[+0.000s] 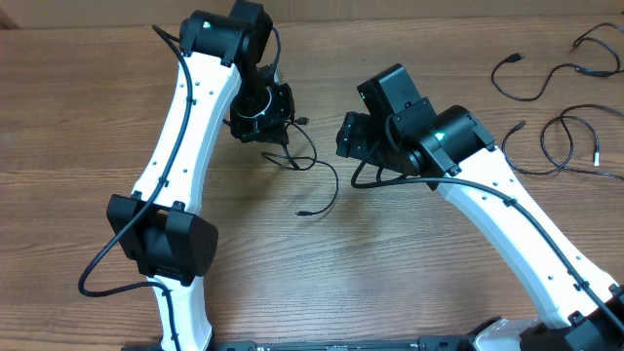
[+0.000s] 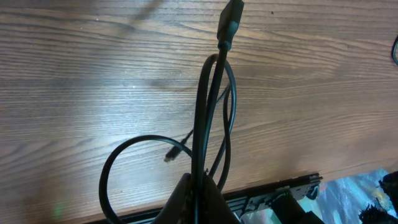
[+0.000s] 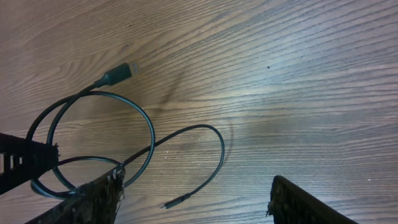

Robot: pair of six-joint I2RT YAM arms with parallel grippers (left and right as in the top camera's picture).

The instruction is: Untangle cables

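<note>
My left end effector (image 1: 261, 109) is clamped on a black cable (image 2: 202, 106), its strands bunched in my grip; the rest curls over the desk (image 1: 78, 117), its small plug (image 1: 304, 212) lying between my arms; my right end effector (image 3: 196, 180) stands spread apart just beside that loop; more cables (image 1: 570, 118) lie loose at the far right.
</note>
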